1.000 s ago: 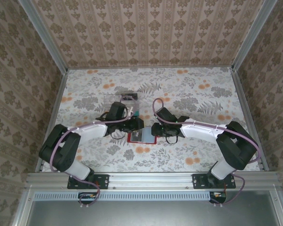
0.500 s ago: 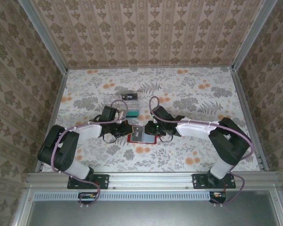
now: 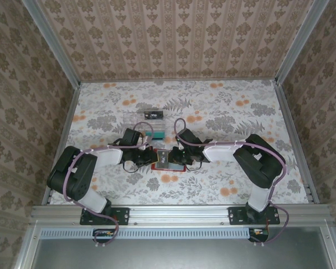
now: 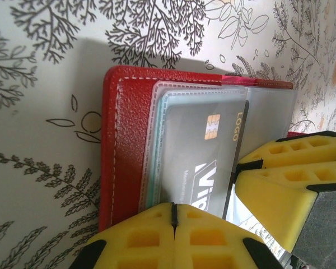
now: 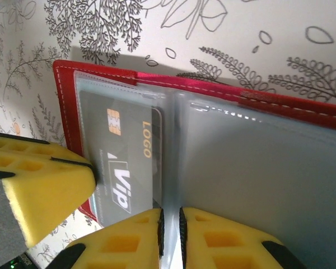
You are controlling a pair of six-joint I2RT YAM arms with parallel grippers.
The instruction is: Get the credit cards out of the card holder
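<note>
**Both grippers at the open card holder, card in its sleeve**

Top external: The card holder [image 3: 171, 165] lies open and flat on the floral table [image 3: 241, 112], mid-table, just in front of the arms. The left gripper [image 3: 150, 156] is at its left edge and the right gripper [image 3: 177, 153] at its right; both are low and touching it. A clear tray [image 3: 150, 130] sits just behind, with a teal item [image 3: 158, 134] in it. A small black object [image 3: 153, 114] lies farther back.

Left wrist: The red cover has white stitching, and clear sleeves are stacked inside. A grey credit card [image 4: 199, 151] with a gold chip, marked "LOGO" and "Vip", sits in a sleeve. The left gripper [image 4: 173, 210] has its yellow pads pressed together at the holder's near edge, over the card. Cannot tell what, if anything, is pinched. The right gripper [image 4: 247, 166] is at the card's far side, its pads slightly apart.

Right wrist: The same card [image 5: 123, 157] sits in the left-hand sleeve. The right gripper [image 5: 169, 216] shows only a narrow slit between its pads, with the clear sleeve leaf at the centre fold running into it. The left gripper [image 5: 88, 166] touches the card-side edge.
</note>
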